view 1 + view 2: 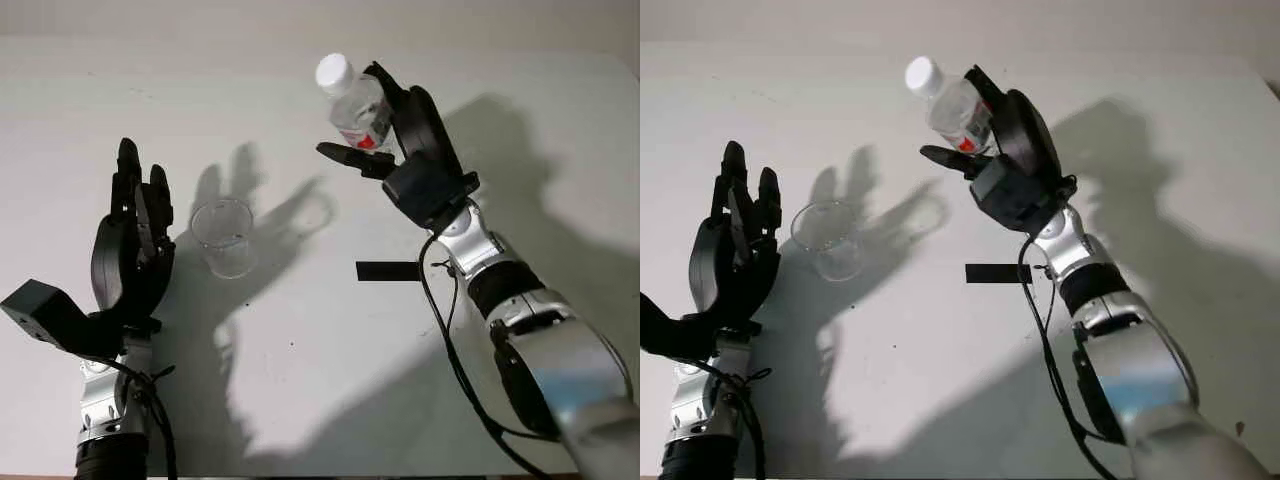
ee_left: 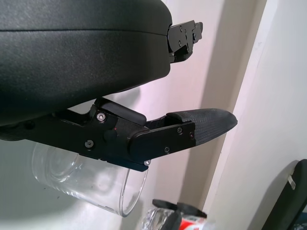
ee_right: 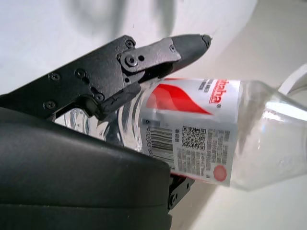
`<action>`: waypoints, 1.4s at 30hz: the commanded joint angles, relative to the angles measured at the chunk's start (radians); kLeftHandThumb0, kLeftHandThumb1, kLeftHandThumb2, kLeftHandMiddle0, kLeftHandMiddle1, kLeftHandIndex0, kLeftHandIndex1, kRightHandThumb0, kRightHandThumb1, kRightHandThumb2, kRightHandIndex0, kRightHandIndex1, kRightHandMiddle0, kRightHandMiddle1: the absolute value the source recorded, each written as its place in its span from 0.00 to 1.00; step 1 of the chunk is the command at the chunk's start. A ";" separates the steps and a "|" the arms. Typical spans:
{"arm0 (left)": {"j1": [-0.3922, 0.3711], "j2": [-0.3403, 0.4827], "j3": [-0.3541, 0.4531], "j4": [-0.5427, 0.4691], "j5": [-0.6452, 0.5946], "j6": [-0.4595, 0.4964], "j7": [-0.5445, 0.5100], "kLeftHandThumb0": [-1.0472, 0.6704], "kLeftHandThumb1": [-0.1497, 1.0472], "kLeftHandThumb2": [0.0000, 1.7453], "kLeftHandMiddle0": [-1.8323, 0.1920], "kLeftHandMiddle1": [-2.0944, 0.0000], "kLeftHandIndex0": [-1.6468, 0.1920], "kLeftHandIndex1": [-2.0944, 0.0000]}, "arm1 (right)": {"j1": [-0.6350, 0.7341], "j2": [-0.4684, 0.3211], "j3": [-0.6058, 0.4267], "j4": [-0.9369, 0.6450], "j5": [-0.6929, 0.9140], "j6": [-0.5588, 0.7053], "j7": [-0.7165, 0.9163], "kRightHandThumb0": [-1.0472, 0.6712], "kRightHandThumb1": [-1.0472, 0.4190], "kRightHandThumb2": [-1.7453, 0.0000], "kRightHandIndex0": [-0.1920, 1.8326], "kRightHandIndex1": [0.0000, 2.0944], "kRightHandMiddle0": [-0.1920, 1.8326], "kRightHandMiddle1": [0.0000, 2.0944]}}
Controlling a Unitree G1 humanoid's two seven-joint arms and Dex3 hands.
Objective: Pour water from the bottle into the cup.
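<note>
Right hand (image 1: 385, 140) grips one clear bottle (image 1: 358, 108) with its fingers wrapped around the red-and-white label, holding it above the table, white cap (image 1: 334, 72) on and tilted toward the far left. One empty clear cup (image 1: 225, 236) stands upright on the white table (image 1: 300, 370), just beside the open left hand (image 1: 135, 225). One black strip (image 1: 388, 271) lies near the right arm.
</note>
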 commanded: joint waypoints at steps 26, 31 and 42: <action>0.024 0.020 0.008 0.013 -0.016 0.017 -0.042 0.18 1.00 0.39 1.00 1.00 1.00 1.00 | 0.475 0.061 -0.145 -0.652 0.222 0.523 0.268 0.38 0.00 0.79 0.57 1.00 0.39 1.00; 0.030 0.020 0.015 -0.003 -0.033 0.033 -0.049 0.19 1.00 0.39 1.00 1.00 1.00 1.00 | 0.487 0.078 -0.138 -0.657 0.221 0.544 0.266 0.37 0.00 0.78 0.59 1.00 0.40 1.00; 0.037 0.024 0.020 -0.017 -0.033 0.039 -0.054 0.19 1.00 0.39 1.00 1.00 1.00 1.00 | 0.506 0.087 -0.133 -0.666 0.214 0.568 0.268 0.36 0.00 0.77 0.56 1.00 0.37 1.00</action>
